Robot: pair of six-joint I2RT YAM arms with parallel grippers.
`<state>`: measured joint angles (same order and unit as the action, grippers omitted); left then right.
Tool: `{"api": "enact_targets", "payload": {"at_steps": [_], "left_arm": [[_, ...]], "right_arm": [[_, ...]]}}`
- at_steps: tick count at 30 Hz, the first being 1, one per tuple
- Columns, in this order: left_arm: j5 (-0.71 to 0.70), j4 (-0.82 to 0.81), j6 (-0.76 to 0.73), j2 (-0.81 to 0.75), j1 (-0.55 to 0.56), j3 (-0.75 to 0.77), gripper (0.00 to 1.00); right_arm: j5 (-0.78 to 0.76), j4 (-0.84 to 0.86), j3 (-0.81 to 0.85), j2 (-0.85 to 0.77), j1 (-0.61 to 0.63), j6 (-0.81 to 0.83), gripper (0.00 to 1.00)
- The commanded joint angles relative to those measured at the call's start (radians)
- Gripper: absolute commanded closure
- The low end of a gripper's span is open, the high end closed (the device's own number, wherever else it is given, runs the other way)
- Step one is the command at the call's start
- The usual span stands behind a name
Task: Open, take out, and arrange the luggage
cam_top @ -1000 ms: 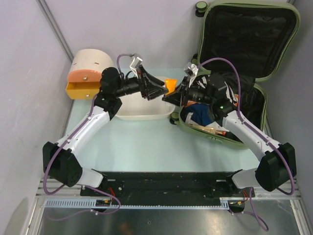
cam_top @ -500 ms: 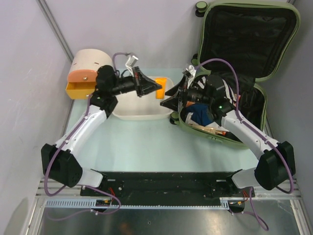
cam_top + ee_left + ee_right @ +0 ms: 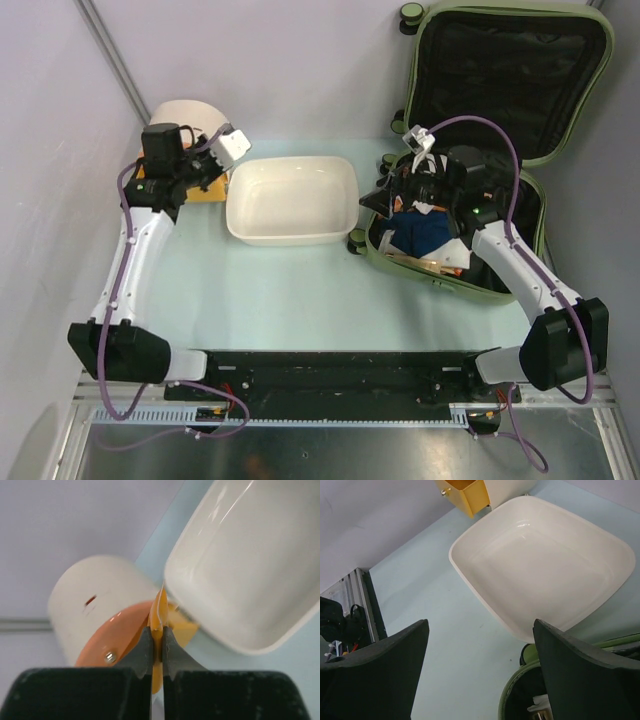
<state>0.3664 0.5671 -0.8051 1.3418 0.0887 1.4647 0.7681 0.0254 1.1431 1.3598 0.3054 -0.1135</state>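
Observation:
The luggage [image 3: 512,75] lies open at the right, its lid raised at the back. Its lower half [image 3: 520,215] holds blue cloth [image 3: 420,232] and other items. Its green rim [image 3: 519,692] shows at the bottom of the right wrist view. My right gripper [image 3: 385,192] hangs open and holds nothing over the luggage's left edge; in its wrist view [image 3: 480,665] the table shows between the jaws. My left gripper [image 3: 205,175] is at the round drawer box [image 3: 185,115], shut on a thin orange piece [image 3: 159,611] seen edge-on in front of the box's orange face [image 3: 120,640].
A white tub [image 3: 292,198] stands empty mid-table between the two grippers; it also fills the right of the left wrist view [image 3: 250,565] and the top of the right wrist view [image 3: 545,565]. The box's yellow drawer [image 3: 465,495] stands pulled out. Grey walls close in left and behind.
The left arm swung left from above the tub to the drawer box, carrying the orange piece. The right gripper let go, opened wide and drew back toward the luggage.

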Motion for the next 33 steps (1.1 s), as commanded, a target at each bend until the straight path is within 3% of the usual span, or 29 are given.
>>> {"api": "enact_targets", "payload": {"at_steps": [1,6,11,23,26,27,28,29,31,33], "left_arm": [[-0.106,0.082,-0.431,0.057,-0.085,0.054,0.96],[-0.09,0.085,-0.546,0.163,-0.17,0.16,0.96],[-0.066,0.103,-0.679,0.236,-0.204,0.167,0.96],[-0.055,0.159,-0.766,0.345,-0.244,0.197,0.95],[-0.055,0.16,-0.76,0.372,-0.257,0.218,0.81],[-0.046,0.159,-0.752,0.378,-0.26,0.227,0.64],[-0.04,0.159,-0.743,0.379,-0.264,0.233,0.57],[-0.032,0.16,-0.729,0.376,-0.265,0.243,0.42],[-0.015,0.162,-0.706,0.353,-0.267,0.246,0.33],[-0.006,0.163,-0.688,0.33,-0.268,0.237,0.33]], "right_arm": [[0.003,-0.019,0.023,-0.025,-0.002,0.037,0.1],[0.002,-0.056,0.023,-0.024,-0.003,0.046,0.1],[-0.003,-0.062,0.023,-0.025,-0.006,0.055,0.1],[-0.01,-0.09,0.023,-0.03,-0.008,0.078,0.1],[-0.006,-0.085,0.023,-0.027,-0.011,0.078,0.1],[-0.004,-0.085,0.023,-0.025,-0.011,0.08,0.1],[-0.004,-0.085,0.023,-0.025,-0.011,0.08,0.1],[-0.004,-0.085,0.023,-0.024,-0.011,0.08,0.1],[-0.006,-0.087,0.023,-0.024,-0.011,0.083,0.1],[-0.009,-0.093,0.023,-0.022,-0.015,0.089,0.1]]}}
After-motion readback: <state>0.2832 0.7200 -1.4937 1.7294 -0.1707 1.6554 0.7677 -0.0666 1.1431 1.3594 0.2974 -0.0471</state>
